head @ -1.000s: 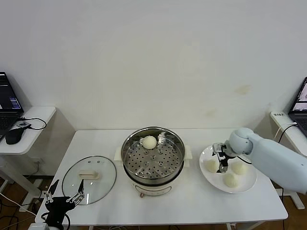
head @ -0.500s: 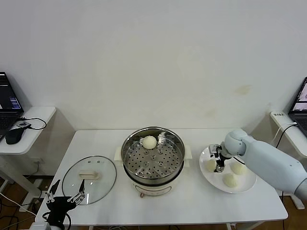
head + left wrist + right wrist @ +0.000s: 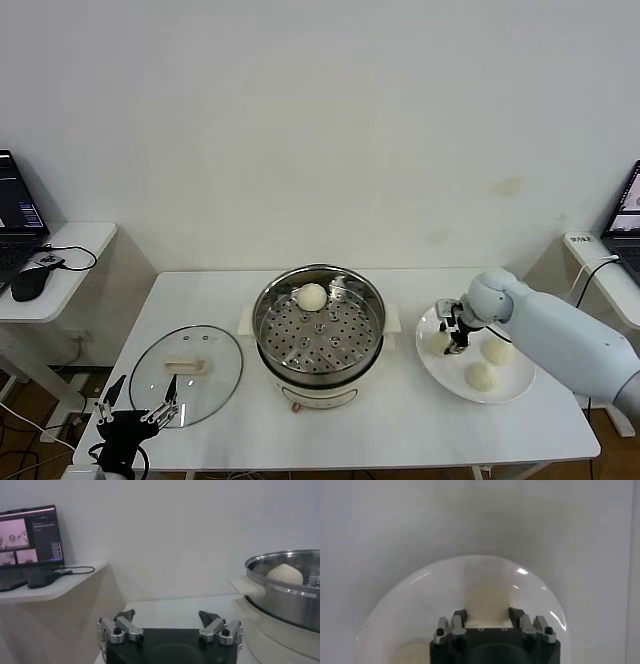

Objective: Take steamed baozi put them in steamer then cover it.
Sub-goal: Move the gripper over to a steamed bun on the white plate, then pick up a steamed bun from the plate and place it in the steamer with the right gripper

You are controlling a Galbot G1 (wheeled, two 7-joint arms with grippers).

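Roughly a quarter done: one bun of four sits in the pot, one is being gripped, two wait, and the lid is off

Left claw [image 3: 135, 417]: parked well above the table's near left corner, its fingers spread apart and holding nothing; the left wrist view shows the same gap between its tips

Cover [image 3: 186, 374]: one, a glass lid lying flat on the table [image 3: 400, 420] just beyond the left claw and left of the pot, handle up; covering is not yet done

Plate [image 3: 505, 385]: one, white, at the right side of the table, well apart from the lid, carrying three buns

Buns on the plate: three; the nearest [image 3: 480, 375] lies free, another [image 3: 497, 350] lies free a little farther back, and the third [image 3: 440, 341] is at the plate's left edge

Right claw [image 3: 453, 335]: down over the plate's left side, closed onto the third bun; the right wrist view shows the cream bun [image 3: 487, 602] pinched between the fingertips, low over the plate

Steamer [image 3: 318, 320]: one, open, in the middle of the table between lid and plate

Bun in the steamer [image 3: 312, 296]: one, resting on the perforated tray toward its far rim

Left to do, as judged: carry the gripped bun across, move the other two, then set the lid on
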